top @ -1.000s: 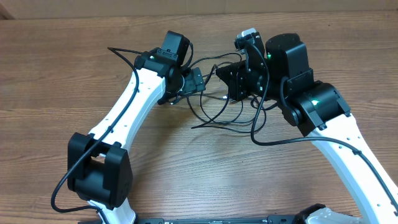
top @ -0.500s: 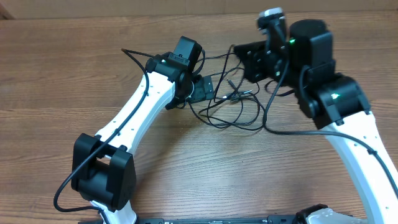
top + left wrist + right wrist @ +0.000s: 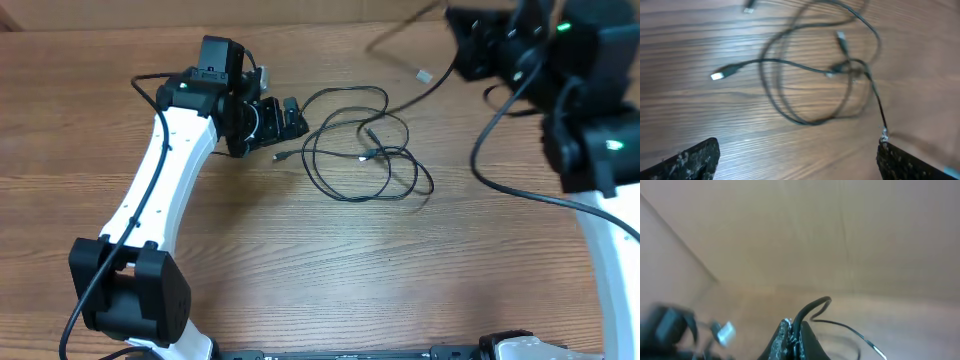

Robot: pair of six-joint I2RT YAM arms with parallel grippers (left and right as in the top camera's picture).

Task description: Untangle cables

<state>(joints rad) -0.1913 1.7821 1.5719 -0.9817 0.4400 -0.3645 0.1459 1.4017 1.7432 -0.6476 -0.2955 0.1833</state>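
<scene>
While the left gripper point(image 3: 293, 120) stands wide open and empty just beside the cables point(image 3: 362, 158), their loose tangle lies on the wooden table point(image 3: 300, 270) between the two arms. The right gripper point(image 3: 794, 335) is closed on one black cable point(image 3: 814, 306), near the far right edge of the table.
</scene>
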